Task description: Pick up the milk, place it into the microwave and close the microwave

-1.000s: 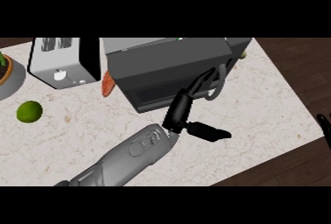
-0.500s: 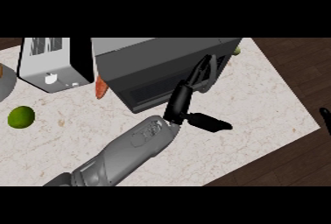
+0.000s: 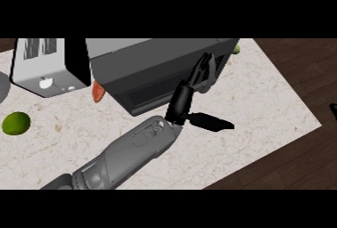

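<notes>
A grey forearm runs up from the lower edge to the left robot hand (image 3: 186, 100), whose fingers are straight and apart, thumb splayed out to its right, fingertips laid against the dark front of the microwave (image 3: 154, 67) just beyond it. The milk shows nowhere on the bench (image 3: 263, 98); I judge it is already inside, so its heading and long axis cannot be told. The door looks close to shut, and the step in hand appears to be the closing push. To do it well, the flat fingers should stay on the door face near its free edge and press straight toward the oven body until the door seats, without sliding off to the side. Left of the robot hand an orange carrot-like thing (image 3: 97, 91) lies just beside the microwave's corner, and a green lime (image 3: 16, 123) sits well apart on the stone. Farther left and beyond stands a toaster (image 3: 45, 67). At the far right edge a dark sliver (image 3: 334, 111), probably the right robot hand, is too little to read.
</notes>
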`<state>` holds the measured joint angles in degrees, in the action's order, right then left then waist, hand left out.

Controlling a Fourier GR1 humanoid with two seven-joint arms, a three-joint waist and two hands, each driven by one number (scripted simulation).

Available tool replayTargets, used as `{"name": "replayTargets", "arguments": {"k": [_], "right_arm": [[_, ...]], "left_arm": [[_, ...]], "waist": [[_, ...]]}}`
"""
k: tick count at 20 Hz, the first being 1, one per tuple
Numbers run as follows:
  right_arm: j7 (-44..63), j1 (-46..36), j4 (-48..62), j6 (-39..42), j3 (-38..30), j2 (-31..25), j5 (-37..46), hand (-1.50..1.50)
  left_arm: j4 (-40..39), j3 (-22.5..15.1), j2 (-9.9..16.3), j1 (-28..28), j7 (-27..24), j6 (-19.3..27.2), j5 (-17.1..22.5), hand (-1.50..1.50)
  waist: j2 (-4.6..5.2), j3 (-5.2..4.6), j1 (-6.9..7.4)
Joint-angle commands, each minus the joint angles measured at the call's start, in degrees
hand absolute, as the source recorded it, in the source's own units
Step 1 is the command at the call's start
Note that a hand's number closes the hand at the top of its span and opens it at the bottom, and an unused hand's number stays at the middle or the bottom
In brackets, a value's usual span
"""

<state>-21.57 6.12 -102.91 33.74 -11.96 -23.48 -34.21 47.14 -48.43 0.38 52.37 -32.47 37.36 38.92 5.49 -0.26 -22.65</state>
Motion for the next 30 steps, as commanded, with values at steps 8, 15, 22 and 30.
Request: {"name": "replayTargets", "arguments": {"k": [8,15,22,30], "right_arm": [[2.57,-2.00,0.48,-0.08,-0.88,-2.41,-2.81,-1.50],[3.63,-2.62,0.63,0.91,-1.04,-3.78,-4.65,-1.50],[4.33,-3.47,1.42,0.91,-1.26,-4.25,-6.26,-1.50],[5.84,-4.18,0.31,1.51,-0.73,-5.43,-8.37,-1.50]], "left_arm": [[-3.33,0.02,-0.35,2.74,-2.20,0.42,4.04,-1.50],[-4.14,-0.32,-0.36,3.38,-3.93,1.15,6.14,-1.50],[-4.95,-1.21,-0.36,3.78,-5.36,1.23,7.98,-1.50],[-5.55,-2.06,-0.37,4.79,-6.45,1.41,9.93,-1.50]], "waist": [[0.43,0.05,-1.05],[0.26,0.11,-1.70],[0.66,0.24,-1.97],[0.00,0.13,-2.37]]}}
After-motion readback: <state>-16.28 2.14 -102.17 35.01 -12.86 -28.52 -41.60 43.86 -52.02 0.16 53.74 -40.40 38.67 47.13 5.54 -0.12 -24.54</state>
